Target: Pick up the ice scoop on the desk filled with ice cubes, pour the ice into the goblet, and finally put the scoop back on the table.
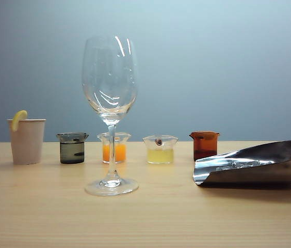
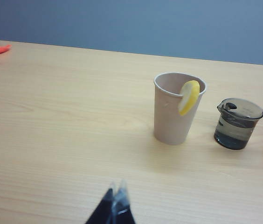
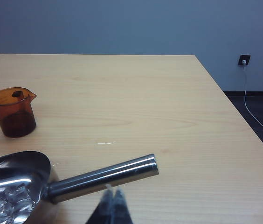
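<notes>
The ice scoop (image 1: 256,164) lies on the desk (image 1: 150,217) at the right of the exterior view, holding ice cubes (image 1: 237,165), well apart from the empty, upright goblet (image 1: 110,111) — which stands in front of a row of small beakers. The right gripper (image 3: 112,193), fingers pressed together and empty, hovers just beside the scoop's handle. The left gripper (image 2: 116,189) — likewise closed on nothing — hangs above bare wood near the paper cup (image 2: 174,109) with its lemon slice (image 2: 189,96).

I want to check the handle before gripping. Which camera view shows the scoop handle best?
The right wrist view: the scoop handle lies in full length there, just beyond the shut right gripper. The exterior view shows only the scoop's bowl with ice; the handle is out of frame. The left wrist view shows no scoop.
</notes>
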Available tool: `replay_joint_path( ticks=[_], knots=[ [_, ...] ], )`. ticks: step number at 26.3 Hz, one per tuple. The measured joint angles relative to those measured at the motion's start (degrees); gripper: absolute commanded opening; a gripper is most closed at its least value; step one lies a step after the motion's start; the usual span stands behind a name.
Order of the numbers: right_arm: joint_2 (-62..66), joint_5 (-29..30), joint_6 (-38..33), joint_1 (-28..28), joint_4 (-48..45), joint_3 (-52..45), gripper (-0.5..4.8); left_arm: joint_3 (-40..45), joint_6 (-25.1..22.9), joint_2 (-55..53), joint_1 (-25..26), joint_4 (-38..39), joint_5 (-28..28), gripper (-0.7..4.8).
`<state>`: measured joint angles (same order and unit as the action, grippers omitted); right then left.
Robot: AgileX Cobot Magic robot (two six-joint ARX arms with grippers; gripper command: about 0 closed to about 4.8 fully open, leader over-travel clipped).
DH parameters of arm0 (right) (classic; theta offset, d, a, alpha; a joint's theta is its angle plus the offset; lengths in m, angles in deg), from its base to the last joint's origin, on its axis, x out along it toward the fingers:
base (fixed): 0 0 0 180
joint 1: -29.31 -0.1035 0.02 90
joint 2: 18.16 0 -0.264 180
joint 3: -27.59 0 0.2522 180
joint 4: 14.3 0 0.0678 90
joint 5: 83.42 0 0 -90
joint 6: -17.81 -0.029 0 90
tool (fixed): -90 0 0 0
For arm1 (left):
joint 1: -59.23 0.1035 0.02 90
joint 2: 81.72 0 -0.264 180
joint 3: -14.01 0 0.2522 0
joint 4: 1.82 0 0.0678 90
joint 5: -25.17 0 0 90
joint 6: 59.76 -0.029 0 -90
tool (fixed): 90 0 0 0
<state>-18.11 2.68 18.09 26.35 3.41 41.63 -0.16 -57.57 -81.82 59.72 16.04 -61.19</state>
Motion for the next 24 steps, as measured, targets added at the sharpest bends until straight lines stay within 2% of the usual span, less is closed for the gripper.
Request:
replay_joint_path(
  ticks=[15, 18, 22, 24],
  knots=[
    [0.00, 0.00, -2.25, -0.02, 0.35, 0.07, -0.02, -0.04, 0.00, 0.00, 0.00, 0.15, 0.02, -0.04],
    [0.33, -0.22, -7.91, -0.07, 1.36, 5.03, -0.03, -3.52, 0.00, -0.02, 0.00, 0.44, 0.02, -0.04],
    [0.33, -0.50, -9.20, -0.07, 4.66, 11.19, -0.03, -8.57, 0.00, 0.02, 0.00, 1.99, 0.04, -0.04],
    [0.94, -0.52, -10.58, -0.07, 7.32, 13.75, -0.03, -11.41, 0.02, 0.00, 0.00, 5.42, 0.04, -0.04]
  ],
)
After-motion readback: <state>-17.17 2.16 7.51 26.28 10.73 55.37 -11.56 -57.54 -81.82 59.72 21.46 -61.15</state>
